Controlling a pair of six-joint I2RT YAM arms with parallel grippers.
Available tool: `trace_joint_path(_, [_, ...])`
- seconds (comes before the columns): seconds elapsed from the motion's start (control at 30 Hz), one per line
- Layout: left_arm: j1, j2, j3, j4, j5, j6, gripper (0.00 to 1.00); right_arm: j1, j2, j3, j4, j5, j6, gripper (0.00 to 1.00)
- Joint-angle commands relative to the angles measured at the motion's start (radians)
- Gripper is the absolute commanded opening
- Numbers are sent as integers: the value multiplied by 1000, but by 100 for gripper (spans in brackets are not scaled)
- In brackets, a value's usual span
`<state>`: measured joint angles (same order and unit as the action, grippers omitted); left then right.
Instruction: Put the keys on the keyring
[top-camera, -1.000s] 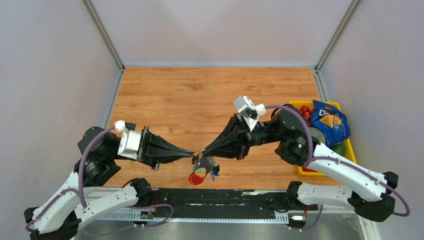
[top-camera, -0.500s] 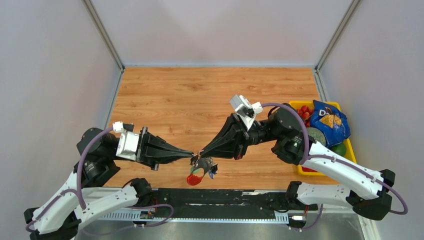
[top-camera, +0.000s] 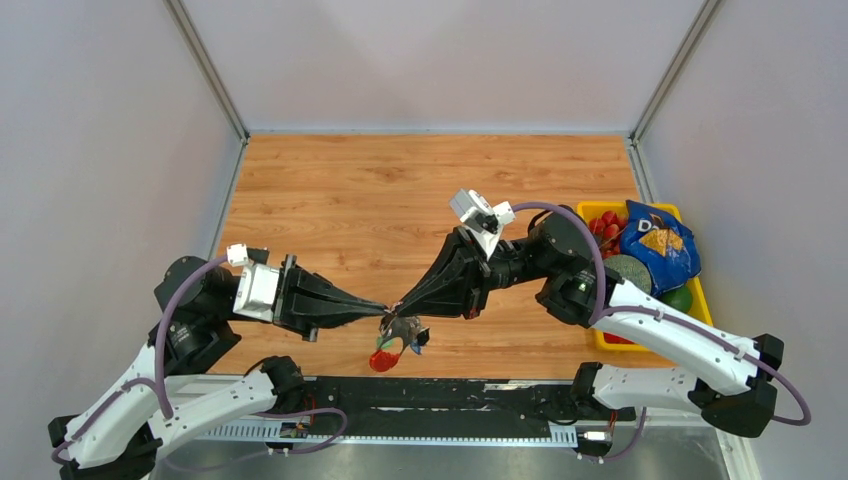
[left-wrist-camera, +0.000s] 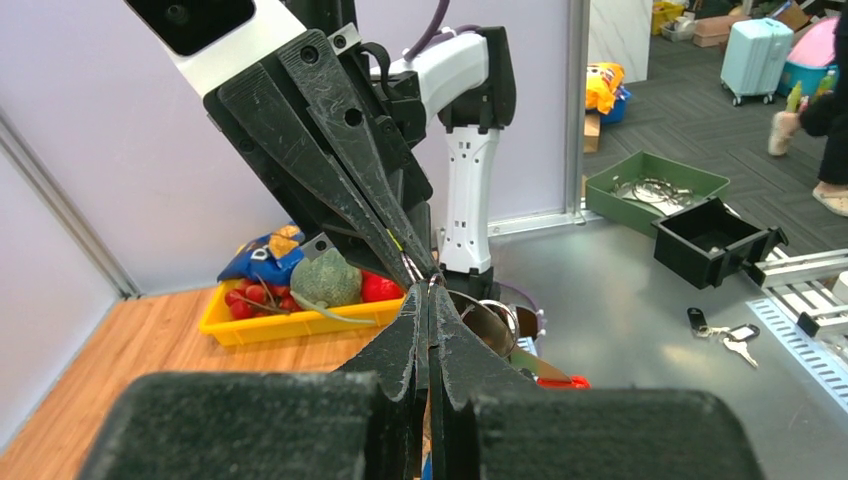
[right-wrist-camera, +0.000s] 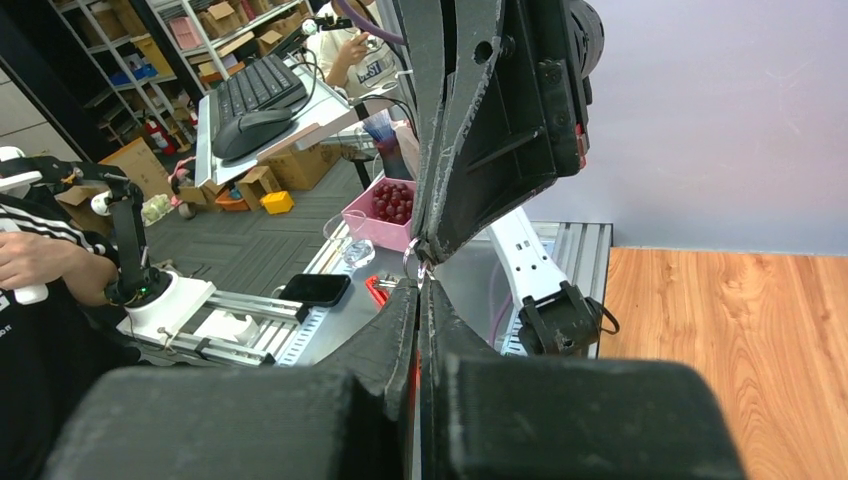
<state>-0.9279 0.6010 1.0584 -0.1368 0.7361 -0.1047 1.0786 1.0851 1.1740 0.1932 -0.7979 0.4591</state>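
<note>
Meeting tip to tip, the 2 pincers hang well above the wooden bench (top-camera: 400, 190), near the middle of its near edge. The left gripper (top-camera: 384, 308) reaches in from the left side and the right gripper (top-camera: 400, 304) slants down from the right, so their points almost touch.

Both sets of jaws are pressed fully together, with no gap visible in the overhead view or in either wrist view. The keyring (top-camera: 398, 335) dangles as a small bunch directly under the meeting point, clear of the bench surface. Its red tag (top-camera: 381, 360) hangs lowest, toward the near edge, and small green and blue pieces sit beside it.

From the right wrist, the thin metal loop (right-wrist-camera: 413, 260) sits right at the point where the closed fingers (right-wrist-camera: 405, 320) end, and the right pincer looks to be pinching it. The left pincer's tips also crowd that loop. The keyring is caught at the shut fingertips, and the key cannot be made out among the tips.

At the bench's right edge, well apart from the grippers, stands 1 yellow tray (top-camera: 603, 345) holding a blue snack bag (top-camera: 655, 245) and some red and green items.
</note>
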Motion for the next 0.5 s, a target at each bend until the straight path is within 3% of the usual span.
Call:
trace_joint_path(0.0, [-4, -14, -5, 32, 4, 23, 0, -2, 2, 0, 71, -21, 30, 0])
trace_joint_path(0.47, [-5, -29, -5, 2, 0, 37, 0, -2, -49, -16, 71, 4, 27, 0])
